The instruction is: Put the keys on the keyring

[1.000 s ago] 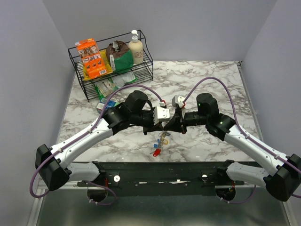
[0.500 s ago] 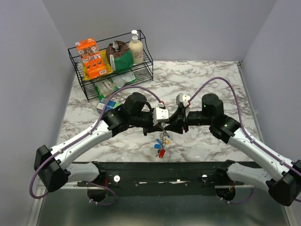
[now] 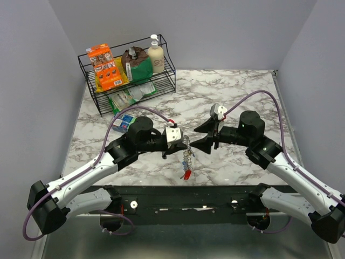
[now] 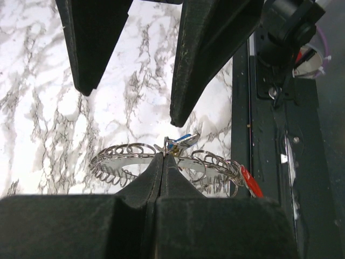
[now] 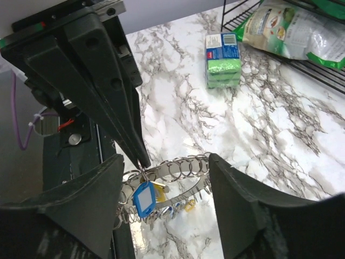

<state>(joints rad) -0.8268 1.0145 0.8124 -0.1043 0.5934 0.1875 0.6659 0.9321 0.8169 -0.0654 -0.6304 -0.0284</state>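
The keyring, a big loop of linked silver rings, hangs above the marble table with my left gripper shut on its top edge. In the left wrist view the shut jaws pinch the keyring. The keys dangle from it: a red one lowest, a blue tag and a yellow one. My right gripper stands open just right of the ring. Its wrist view shows the keyring in the gap between its fingers, touching neither.
A black wire basket at the back left holds an orange box, a bag and a bottle. A green sponge pack lies in front of it. The black mounting rail runs along the near edge.
My right gripper has opened, let go of the keyring and risen a little. The left arm has shifted a little left, still holding the ring, which now hangs from it alone.
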